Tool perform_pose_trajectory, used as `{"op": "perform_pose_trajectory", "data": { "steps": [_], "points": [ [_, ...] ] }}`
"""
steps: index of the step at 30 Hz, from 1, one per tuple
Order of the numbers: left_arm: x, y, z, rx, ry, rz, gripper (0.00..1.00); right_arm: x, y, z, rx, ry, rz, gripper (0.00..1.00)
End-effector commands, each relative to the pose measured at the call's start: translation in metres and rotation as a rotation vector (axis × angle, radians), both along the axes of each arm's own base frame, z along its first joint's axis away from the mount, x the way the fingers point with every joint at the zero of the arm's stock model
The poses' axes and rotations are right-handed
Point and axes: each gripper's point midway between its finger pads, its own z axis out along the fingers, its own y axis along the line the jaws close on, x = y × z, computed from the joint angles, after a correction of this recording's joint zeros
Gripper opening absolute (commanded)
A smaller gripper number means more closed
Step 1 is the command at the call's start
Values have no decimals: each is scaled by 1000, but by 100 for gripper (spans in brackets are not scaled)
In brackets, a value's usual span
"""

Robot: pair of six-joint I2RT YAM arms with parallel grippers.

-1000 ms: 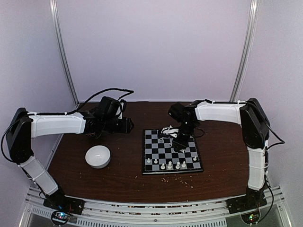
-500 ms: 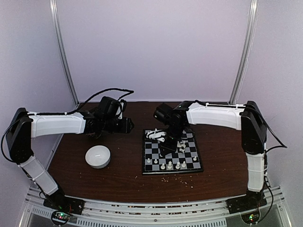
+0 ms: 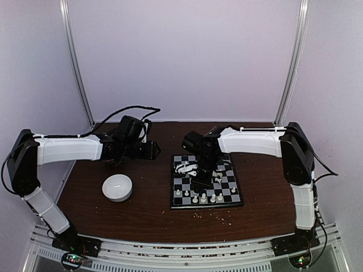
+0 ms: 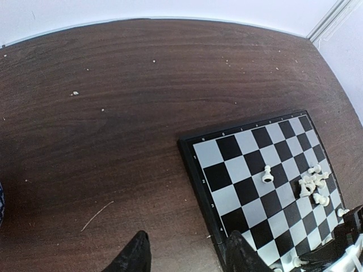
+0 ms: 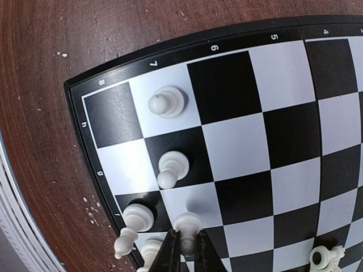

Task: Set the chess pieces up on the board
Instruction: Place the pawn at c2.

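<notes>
The board (image 3: 173, 182) lies right of the table's middle. Several white chess pieces (image 3: 203, 198) stand along its near rows, and a small heap (image 3: 217, 172) lies further in. My right gripper (image 3: 198, 180) hangs low over the board. In the right wrist view this gripper (image 5: 187, 241) is shut on a white pawn (image 5: 188, 221), close over a pale square beside other standing pawns (image 5: 172, 167). My left gripper (image 4: 186, 243) is open and holds nothing. It hovers at the board's (image 4: 195, 164) left rim, away from a lone pawn (image 4: 267, 175).
A round white bowl (image 3: 117, 187) sits on the brown table left of the board. Crumbs (image 3: 210, 214) are scattered along the table's front. A fallen piece (image 5: 326, 256) lies on the board near the right gripper. The left arm (image 3: 74, 148) reaches across the back left.
My right arm has swung left across the board, carrying its gripper from the right half towards the middle columns. The left arm has stayed still.
</notes>
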Motion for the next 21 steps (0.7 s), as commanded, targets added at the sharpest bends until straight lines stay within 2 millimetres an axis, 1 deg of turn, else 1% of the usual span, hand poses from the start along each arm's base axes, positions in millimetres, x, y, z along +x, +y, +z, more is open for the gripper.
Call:
{"op": "perform_pose_trajectory", "data": {
  "steps": [1, 11, 15, 18, 21],
  "points": [
    [4, -1, 5, -20, -22, 4, 46, -1, 0, -2, -19, -7, 21, 10],
    [3, -1, 3, -23, -19, 5, 46, -1, 1, -9, -30, -4, 20, 12],
    [3, 0, 2, -23, -18, 5, 46, 1, 1, -9, -32, -13, 14, 16],
    [2, 0, 1, -22, -16, 4, 46, 2, 2, -3, -24, -27, 8, 20],
    [2, 0, 2, -22, -18, 5, 46, 5, 2, 11, -7, -56, 2, 24]
  ]
}}
